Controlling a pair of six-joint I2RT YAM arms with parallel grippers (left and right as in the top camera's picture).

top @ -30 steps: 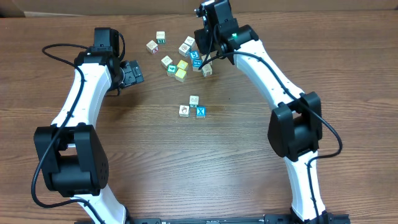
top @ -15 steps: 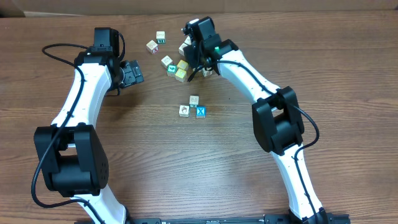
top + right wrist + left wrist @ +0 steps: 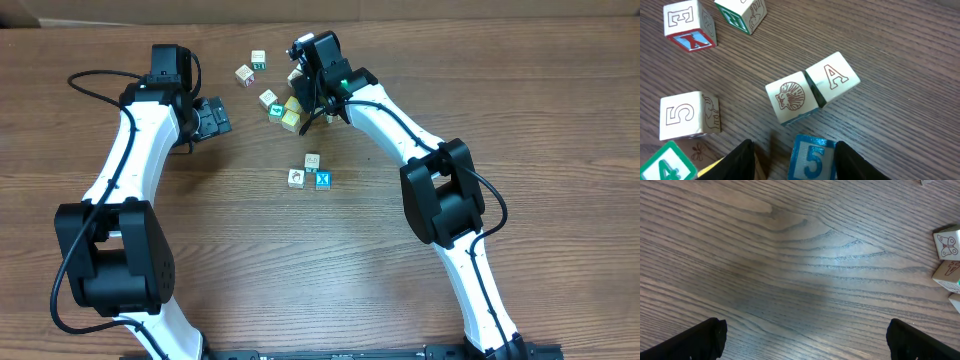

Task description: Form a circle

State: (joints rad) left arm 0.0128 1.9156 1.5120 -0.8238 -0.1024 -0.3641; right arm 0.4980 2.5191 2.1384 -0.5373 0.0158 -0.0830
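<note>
Circle (image 3: 311, 173) below right claw (image 3: 313, 97) in overhead view, well apart.

Left gripper (image 3: 805, 342) gapes over the wooden table (image 3: 790, 255); at right, butterfly cube (image 3: 946, 244) touches second cube (image 3: 949, 275).

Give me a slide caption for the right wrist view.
Right pincer open around a blue 5 cube, shell cube and A cube touching just beyond.

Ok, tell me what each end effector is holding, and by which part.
Nothing is held. The left end effector is open and empty. The right end effector straddles the blue 5 cube, but a gap shows on one side.
</note>
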